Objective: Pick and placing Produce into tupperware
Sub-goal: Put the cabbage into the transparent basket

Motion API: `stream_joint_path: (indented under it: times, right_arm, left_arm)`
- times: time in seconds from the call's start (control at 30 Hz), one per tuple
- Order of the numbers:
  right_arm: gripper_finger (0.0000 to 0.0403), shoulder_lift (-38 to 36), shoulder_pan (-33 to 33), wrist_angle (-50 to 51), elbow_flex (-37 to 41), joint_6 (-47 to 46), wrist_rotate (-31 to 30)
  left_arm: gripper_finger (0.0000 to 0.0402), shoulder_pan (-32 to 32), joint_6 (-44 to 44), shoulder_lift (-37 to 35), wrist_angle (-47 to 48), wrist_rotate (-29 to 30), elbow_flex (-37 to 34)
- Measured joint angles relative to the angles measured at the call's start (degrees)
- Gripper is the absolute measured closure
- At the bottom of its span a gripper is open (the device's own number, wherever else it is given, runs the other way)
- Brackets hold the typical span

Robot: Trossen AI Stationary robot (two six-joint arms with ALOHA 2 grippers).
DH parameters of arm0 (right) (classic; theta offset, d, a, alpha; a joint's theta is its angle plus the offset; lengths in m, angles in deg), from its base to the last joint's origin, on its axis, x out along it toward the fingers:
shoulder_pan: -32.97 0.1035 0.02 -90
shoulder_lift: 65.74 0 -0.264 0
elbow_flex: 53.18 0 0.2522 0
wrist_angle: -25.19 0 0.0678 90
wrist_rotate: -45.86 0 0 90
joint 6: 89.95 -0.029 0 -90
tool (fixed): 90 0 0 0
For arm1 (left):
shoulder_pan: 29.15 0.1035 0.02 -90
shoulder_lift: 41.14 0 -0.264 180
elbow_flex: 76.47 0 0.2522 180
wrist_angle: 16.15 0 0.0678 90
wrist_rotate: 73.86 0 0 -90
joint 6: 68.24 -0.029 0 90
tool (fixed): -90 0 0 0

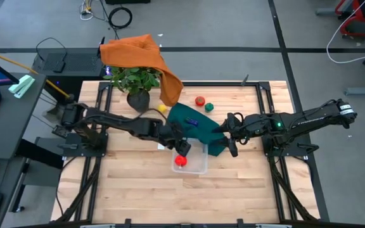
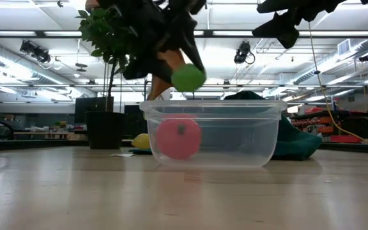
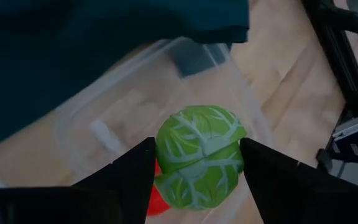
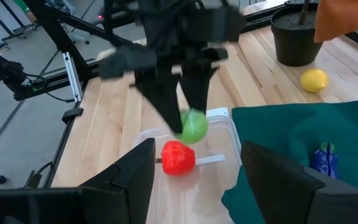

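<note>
Low view is giving you the key relation: the green cabbage ball [image 2: 188, 77] is hanging just above the tupperware [image 2: 213, 134] rim, at frame centre, straight over the red piece [image 2: 178, 137] lying inside. Your left gripper [image 2: 183, 64] is pinching the ball; release looks like a straight drop. The right gripper [image 4: 197, 163] is waiting beside it, jaws apart and holding nothing.

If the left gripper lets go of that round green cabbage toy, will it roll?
Probably only briefly: the round green cabbage toy hangs over the clear plastic container, whose walls should stop it. It may bump the red toy inside.
</note>
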Motion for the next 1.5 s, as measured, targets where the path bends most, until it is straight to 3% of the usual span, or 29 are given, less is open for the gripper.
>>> stream_joint_path:
  times: [0.3,1.5]
  right_arm:
    - [0.0202,0.00,0.00,0.57,0.00,-0.35,0.00]
    - [0.0204,0.00,0.02,0.61,0.00,-0.93,0.00]
  left_arm:
    - [0.0173,-1.29,-3.42,4.33,-3.22,3.68,0.24]
    - [0.0150,-1.21,-9.46,6.04,0.60,3.70,0.15]
